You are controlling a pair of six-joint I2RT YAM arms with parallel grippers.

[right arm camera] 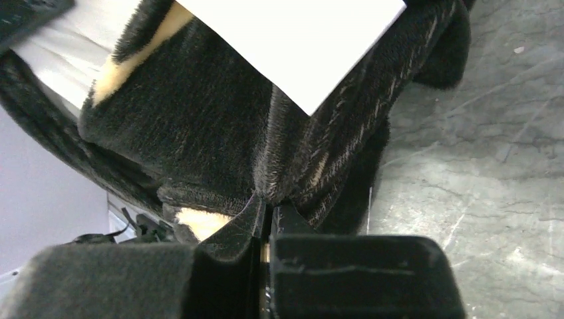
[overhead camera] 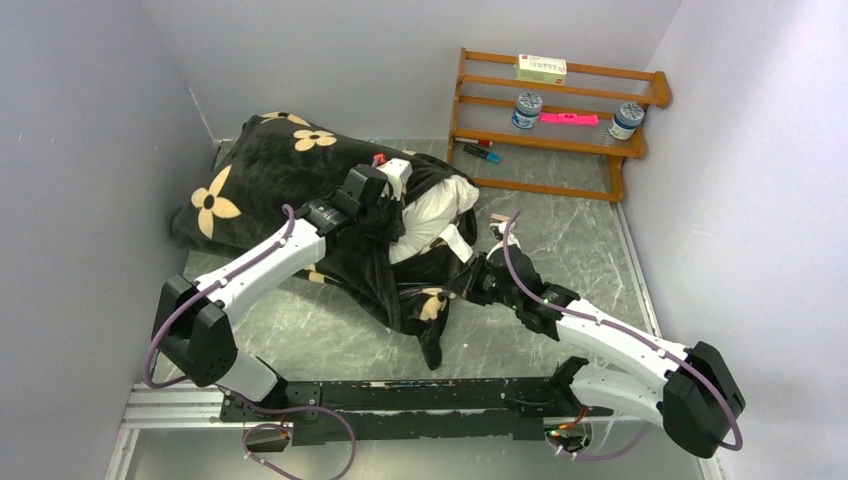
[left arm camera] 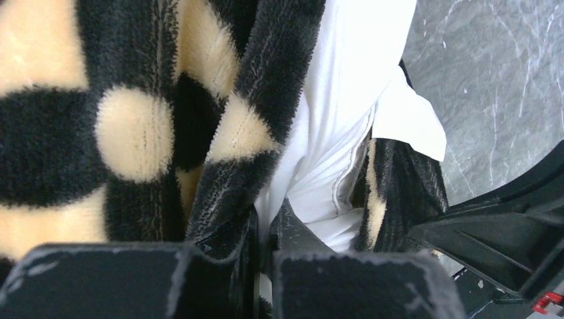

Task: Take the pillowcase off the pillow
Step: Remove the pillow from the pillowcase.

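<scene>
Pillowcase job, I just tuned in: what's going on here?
Both arms are working the open end of the black flowered pillowcase. The left pincer is shut on its plush edge beside the exposed white pillow; the right pincer is shut on a fold at its near side. Most of the pillow is covered.

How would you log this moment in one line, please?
left end effector: shut at pillowcase opening | right end effector: shut on pillowcase | pillow: partly exposed
</scene>
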